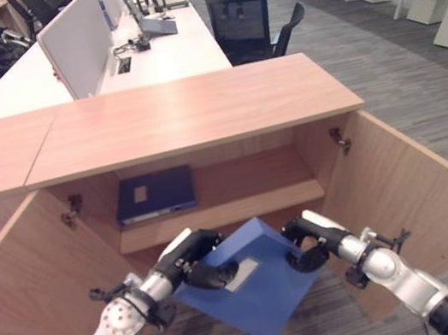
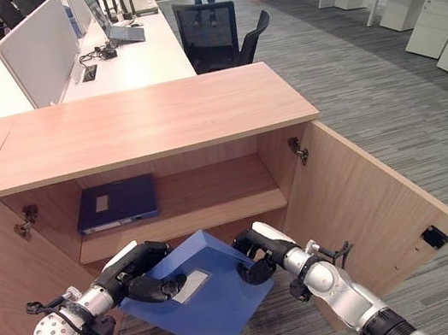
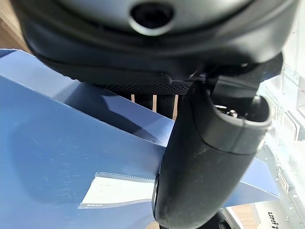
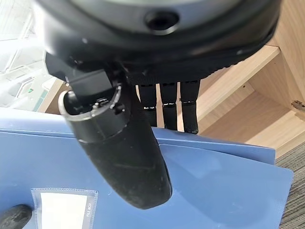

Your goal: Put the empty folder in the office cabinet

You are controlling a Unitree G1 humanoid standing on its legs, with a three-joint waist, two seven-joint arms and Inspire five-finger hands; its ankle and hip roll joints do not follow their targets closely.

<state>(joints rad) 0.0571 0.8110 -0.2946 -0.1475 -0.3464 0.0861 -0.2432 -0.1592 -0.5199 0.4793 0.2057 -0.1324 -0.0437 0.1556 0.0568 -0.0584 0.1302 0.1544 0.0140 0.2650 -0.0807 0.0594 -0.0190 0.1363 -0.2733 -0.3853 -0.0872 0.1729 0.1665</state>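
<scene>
I hold a blue folder with a white label in front of the open office cabinet, below its shelf. My left hand grips the folder's left edge, thumb on top near the label. My right hand pinches its right corner, thumb on top and fingers behind the edge. The folder tilts with one corner pointing down toward me.
A dark blue folder lies flat on the shelf's left side; the shelf's right half is bare. Both cabinet doors stand open to either side. Behind the cabinet are desks with a divider and a black chair.
</scene>
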